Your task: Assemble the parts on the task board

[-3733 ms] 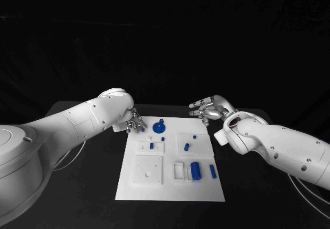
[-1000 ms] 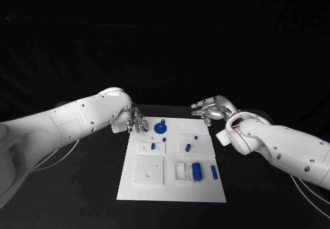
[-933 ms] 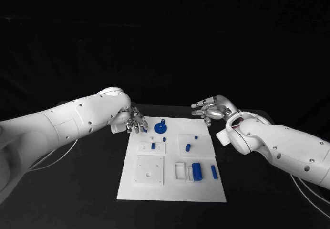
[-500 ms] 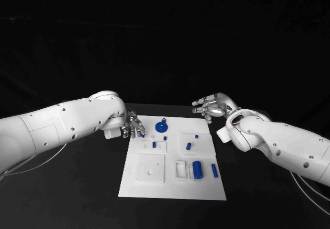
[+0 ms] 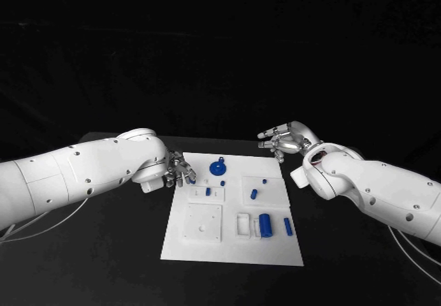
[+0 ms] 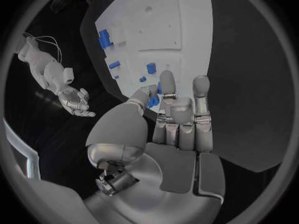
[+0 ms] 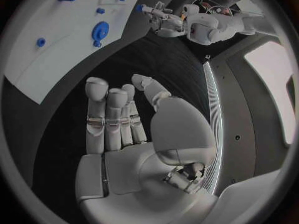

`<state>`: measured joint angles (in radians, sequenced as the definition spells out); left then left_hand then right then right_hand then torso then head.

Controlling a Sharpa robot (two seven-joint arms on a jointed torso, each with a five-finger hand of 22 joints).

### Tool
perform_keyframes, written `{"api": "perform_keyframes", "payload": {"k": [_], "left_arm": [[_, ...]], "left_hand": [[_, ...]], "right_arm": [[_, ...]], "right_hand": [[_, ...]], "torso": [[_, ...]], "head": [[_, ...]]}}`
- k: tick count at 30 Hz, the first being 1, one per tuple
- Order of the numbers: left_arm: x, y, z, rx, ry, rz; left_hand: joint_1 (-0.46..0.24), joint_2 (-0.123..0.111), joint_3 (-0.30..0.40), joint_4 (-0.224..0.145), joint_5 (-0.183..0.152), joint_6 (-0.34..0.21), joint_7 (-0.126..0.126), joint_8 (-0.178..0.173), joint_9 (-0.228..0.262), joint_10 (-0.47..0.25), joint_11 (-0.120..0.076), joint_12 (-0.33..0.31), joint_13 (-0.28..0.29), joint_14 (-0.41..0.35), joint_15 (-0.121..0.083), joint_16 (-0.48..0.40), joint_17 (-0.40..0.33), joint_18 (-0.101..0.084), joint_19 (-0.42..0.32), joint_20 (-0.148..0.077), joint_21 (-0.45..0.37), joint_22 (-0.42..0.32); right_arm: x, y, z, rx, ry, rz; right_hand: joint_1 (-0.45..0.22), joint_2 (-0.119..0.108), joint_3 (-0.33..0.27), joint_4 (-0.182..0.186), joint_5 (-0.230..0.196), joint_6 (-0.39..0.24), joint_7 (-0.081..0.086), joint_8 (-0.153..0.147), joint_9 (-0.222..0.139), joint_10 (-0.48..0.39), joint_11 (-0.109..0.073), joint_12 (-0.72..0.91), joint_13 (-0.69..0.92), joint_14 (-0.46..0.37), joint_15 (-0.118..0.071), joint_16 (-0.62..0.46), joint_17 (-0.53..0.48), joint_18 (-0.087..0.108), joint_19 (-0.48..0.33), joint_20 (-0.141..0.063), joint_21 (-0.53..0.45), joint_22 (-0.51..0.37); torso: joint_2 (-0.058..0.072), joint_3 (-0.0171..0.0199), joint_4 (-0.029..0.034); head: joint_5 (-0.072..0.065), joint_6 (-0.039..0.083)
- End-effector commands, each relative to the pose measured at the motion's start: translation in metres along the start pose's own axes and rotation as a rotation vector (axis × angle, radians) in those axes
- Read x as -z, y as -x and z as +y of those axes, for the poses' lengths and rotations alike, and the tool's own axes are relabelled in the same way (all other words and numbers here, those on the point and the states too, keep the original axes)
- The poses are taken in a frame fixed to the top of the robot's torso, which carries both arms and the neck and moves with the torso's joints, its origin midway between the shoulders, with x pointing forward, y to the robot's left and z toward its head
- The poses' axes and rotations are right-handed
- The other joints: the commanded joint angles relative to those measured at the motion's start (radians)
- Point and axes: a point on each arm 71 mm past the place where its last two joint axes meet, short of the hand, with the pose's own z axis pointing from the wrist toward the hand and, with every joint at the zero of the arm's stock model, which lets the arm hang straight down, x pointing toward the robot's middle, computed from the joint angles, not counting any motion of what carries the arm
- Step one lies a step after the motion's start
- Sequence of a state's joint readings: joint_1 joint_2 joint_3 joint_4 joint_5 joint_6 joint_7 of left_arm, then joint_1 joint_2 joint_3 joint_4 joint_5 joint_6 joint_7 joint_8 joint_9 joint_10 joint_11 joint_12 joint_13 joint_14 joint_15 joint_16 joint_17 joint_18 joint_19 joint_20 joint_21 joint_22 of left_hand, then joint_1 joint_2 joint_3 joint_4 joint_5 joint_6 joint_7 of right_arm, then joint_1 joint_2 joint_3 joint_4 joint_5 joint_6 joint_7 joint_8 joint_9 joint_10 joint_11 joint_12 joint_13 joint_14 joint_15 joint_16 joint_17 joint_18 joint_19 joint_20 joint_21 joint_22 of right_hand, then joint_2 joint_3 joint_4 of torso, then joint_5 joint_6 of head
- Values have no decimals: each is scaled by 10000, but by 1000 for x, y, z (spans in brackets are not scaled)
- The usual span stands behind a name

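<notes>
Overhead, the white task board [image 5: 234,245] is lying mid-table, carrying its blue parts: a round disc [image 5: 218,168] near the far edge and a cylinder [image 5: 264,225] nearer the robot. The left hand [image 5: 177,171] is hovering at the board's left far corner, fingers nearly closed, holding a small blue part. The right hand [image 5: 287,141] is hanging beyond the right far corner, empty and spread.

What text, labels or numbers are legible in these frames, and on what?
None can be read. The task board and its blue parts carry no visible lettering, nor do the left hand or the right hand in any view.
</notes>
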<state>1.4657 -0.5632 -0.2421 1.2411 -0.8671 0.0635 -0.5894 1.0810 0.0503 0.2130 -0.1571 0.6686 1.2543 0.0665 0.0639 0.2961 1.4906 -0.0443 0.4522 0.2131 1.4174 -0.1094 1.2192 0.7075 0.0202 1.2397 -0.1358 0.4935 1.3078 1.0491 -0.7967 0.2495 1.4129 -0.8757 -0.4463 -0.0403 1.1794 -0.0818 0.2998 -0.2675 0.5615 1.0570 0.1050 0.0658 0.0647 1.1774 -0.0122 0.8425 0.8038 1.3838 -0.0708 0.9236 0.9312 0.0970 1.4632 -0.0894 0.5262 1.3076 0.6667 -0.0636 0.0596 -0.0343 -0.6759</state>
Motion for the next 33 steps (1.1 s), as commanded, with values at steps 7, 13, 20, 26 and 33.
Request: {"api": "perform_keyframes", "payload": {"k": [7, 13, 20, 26, 33], "left_arm": [[-1, -11, -5, 231, -144, -212], [-4, -20, -3, 1, -107, -9], [-5, -24, -2, -306, -84, 71], [-8, -25, 0, -531, -9, 34], [-10, -26, 1, -633, 23, -20]], "left_hand": [[-19, 84, 886, -926, 39, 1088, -714, 31, 5, 263, -293, 62, 12, 106, -78, 45, 35, 21, 46, 2, 59, 204], [-16, 93, 895, -935, 33, 1091, -713, 29, -11, 262, -292, 75, 3, 105, -76, 47, 51, 22, 38, 5, 75, 204], [-16, 93, 895, -935, 33, 1091, -713, 29, -11, 262, -292, 75, 3, 105, -76, 47, 51, 22, 38, 5, 75, 204], [-16, 93, 895, -935, 33, 1091, -713, 29, -11, 262, -292, 75, 3, 105, -76, 47, 51, 22, 38, 5, 75, 204], [-16, 93, 895, -935, 33, 1091, -713, 29, -11, 262, -292, 75, 3, 105, -76, 47, 51, 22, 38, 5, 75, 204]], "right_arm": [[0, 0, 0, 12, 80, 33], [1, 1, 0, 21, 71, 23], [1, 1, 0, 19, 76, 28], [1, 0, 1, 12, 86, 38], [1, 0, 1, 8, 91, 45]], "right_hand": [[-31, 28, -27, -28, -23, 72, 10, -40, -12, 54, -13, -6, 8, 25, -64, -7, 8, 57, 298, -60, -5, 568], [-31, 28, -27, -28, -23, 72, 10, -40, -12, 54, -13, -6, 8, 25, -64, -7, 8, 57, 298, -60, -5, 568], [-26, 29, 2, -35, -14, 77, 11, -39, -11, 56, -14, -10, 8, 28, -65, -6, 10, 58, 299, -62, -14, 566], [-26, 29, 2, -35, -14, 77, 11, -39, -11, 56, -14, -10, 8, 28, -65, -6, 10, 58, 299, -62, -14, 566], [-26, 29, 2, -35, -14, 77, 11, -39, -11, 56, -14, -10, 8, 28, -65, -6, 10, 58, 299, -62, -14, 566]], "torso": [[25, 20, -20], [22, 21, -13], [24, 14, -19], [26, 18, -28], [28, 15, -15]], "head": [[-8, -16], [-34, -54], [-58, -60], [-53, -66], [-67, -68]]}}
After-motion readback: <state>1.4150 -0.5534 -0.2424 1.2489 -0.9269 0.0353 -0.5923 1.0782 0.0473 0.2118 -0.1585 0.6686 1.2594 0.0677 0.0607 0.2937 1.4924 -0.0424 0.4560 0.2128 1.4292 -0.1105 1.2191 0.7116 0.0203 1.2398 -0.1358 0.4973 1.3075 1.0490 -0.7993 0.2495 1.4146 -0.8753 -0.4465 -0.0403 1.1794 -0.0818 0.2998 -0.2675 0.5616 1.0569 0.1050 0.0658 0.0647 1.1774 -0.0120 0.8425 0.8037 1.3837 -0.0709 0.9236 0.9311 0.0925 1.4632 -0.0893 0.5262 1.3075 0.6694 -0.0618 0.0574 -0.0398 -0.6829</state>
